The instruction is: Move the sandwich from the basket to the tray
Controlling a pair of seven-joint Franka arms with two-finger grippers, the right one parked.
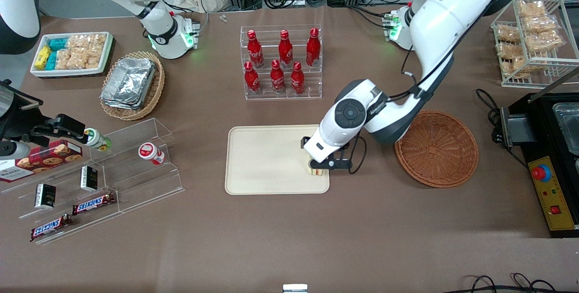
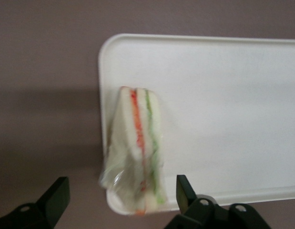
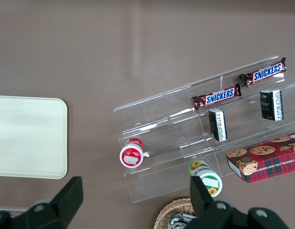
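lying on the tray [image 2: 223, 95], the clear-wrapped sandwich [image 2: 137, 152] below parted jaws.

Brown table [image 1: 289, 238] carries: cream tray [image 1: 267, 159] mid, reddish wicker basket [image 1: 437, 148] beside it twd working arm's end, bottle rack [image 1: 281, 62] farther from cam, clear snack shelf [image 1: 97, 177] twd parked arm's end. Gripper [image 1: 319, 169] hangs over tray's corner nearest basket.

bright even overhead light; wrist view slightly blurred.

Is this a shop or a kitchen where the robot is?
It looks like a pretend snack shop on a lab table: cola bottles on a display rack, Snickers bars on clear shelves. The gripper, open, hangs over the sandwich on the tray.
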